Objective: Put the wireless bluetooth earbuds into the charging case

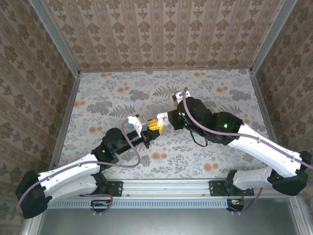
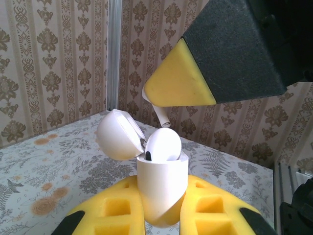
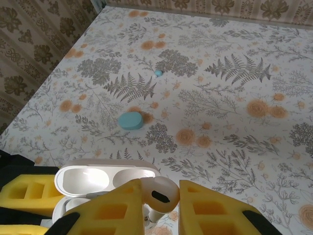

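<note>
**Top external.** At frame centre, left gripper (image 1: 150,130) and right gripper (image 1: 159,122) meeting tip to tip above the floral table (image 1: 210,88). Both closed, their loads too small to tell apart from here. Probably raised off the surface so one arm can offer a steady target to the other.

**Left wrist.** Bottom centre: white charging case (image 2: 161,188) clenched between the left gripper's yellow pads (image 2: 115,208), mouth turned upward. Lid (image 2: 116,134) swung back to the left, clear of any approach from above. One white earbud (image 2: 164,143) already resting in the mouth, apparently not pressed fully home. Upper right: a yellow finger (image 2: 178,81) of the right arm, with the stem of a second earbud (image 2: 159,113) poking out below it, aimed down at the case.

**Right wrist.** Bottom centre: right gripper (image 3: 159,208) pinched on the second earbud (image 3: 156,192) by its head, stem hanging down, a hold suited to a straight drop. Bottom left: the open case (image 3: 98,177), just beside and below the fingers. Second bud judged not yet in, with a small shift toward the case and a descent left to do. Left of centre on the table: a teal case (image 3: 131,120). Higher up, well apart from it: a tiny teal earbud (image 3: 158,73). Neither touched by a gripper.
</note>
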Controlling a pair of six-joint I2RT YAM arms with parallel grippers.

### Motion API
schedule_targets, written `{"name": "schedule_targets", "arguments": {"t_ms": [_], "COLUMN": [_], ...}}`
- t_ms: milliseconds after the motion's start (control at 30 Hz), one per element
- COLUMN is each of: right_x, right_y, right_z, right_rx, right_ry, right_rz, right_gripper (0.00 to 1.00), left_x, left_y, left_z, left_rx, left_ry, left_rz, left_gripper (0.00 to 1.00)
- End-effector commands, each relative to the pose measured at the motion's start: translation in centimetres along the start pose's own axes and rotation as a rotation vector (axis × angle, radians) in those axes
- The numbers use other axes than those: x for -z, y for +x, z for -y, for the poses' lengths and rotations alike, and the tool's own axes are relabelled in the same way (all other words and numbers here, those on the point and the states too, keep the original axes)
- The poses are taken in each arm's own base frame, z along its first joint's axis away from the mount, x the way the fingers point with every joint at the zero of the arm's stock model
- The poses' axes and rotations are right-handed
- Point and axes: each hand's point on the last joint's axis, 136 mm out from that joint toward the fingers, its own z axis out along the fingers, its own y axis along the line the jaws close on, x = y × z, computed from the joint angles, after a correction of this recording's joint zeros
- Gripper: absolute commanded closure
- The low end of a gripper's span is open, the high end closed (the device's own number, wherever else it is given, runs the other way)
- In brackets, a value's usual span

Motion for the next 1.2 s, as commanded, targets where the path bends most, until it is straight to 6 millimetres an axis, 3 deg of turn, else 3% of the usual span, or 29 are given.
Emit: {"name": "schedule_targets", "arguments": {"t_ms": [0,1167], "right_x": [0.1,-1.9], "right_y": [-0.9,3.0], "right_z": [-0.3,-2.0], "right_rx": [0.014,-0.037], "right_ry": [0.01,-0.032], "right_rz": [0.028,-0.1], "right_gripper": [0.8,0.78], "left_x": [0.2,0.6], "left_y": [-2.8,-2.8], "left_z": [0.5,-0.1], "left_rx": [-0.027,-0.019], "left_ry": [0.007,-0.032], "left_rz": [0.085,0.093], "left_gripper": [1.0,1.0]}}
